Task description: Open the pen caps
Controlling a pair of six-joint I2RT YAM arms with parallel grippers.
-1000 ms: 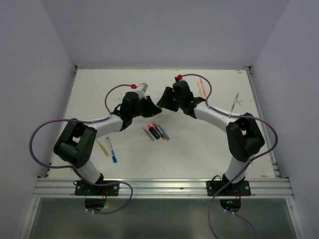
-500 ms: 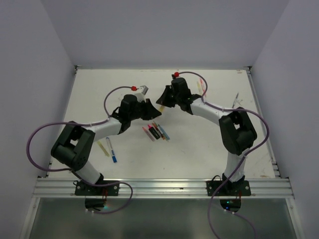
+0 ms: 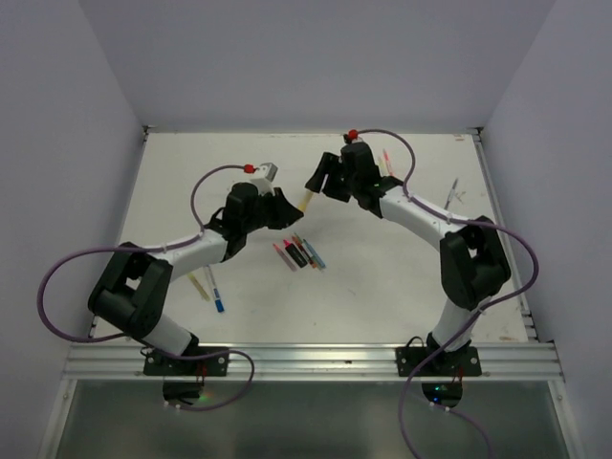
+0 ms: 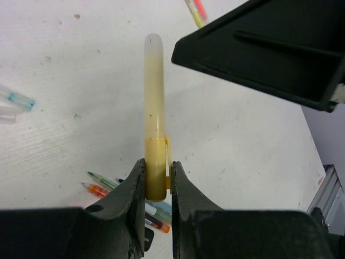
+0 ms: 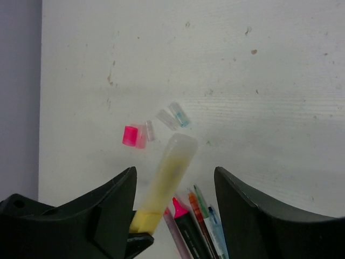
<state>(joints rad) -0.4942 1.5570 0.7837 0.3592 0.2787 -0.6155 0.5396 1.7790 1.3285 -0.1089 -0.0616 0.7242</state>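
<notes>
Over the middle of the table, just far of the pen cluster (image 3: 298,253), the left gripper (image 4: 157,175) is clamped tight on 1 end of the yellow highlighter (image 4: 153,97). It looks lifted clear of the table (image 3: 402,277), free end pointing right toward the right gripper (image 5: 175,171). The right jaws stand wide apart and straddle that free end, holding nothing.

A seam and a clip-like tab sit just beyond the left fingers (image 4: 132,186). The darker yellow piece is inside the left grip and the long pale piece sticks out. Can't tell for certain which of the 2 is the cap.

For the pull:
- Close the right jaws on the pale section, well clear of the seam. If both grips land on the same piece, nothing separates.
- Centre the highlighter between the right fingers first. In the right wrist view it sits nearer 1 finger.
- Pull straight along the highlighter's axis. A small twist should help if it sticks.
- Left grip stays firm, no sideways load.

Several loose caps (image 5: 129,136), pink and clear, lie on the table beyond the tip, so that looks like the drop spot.
</notes>
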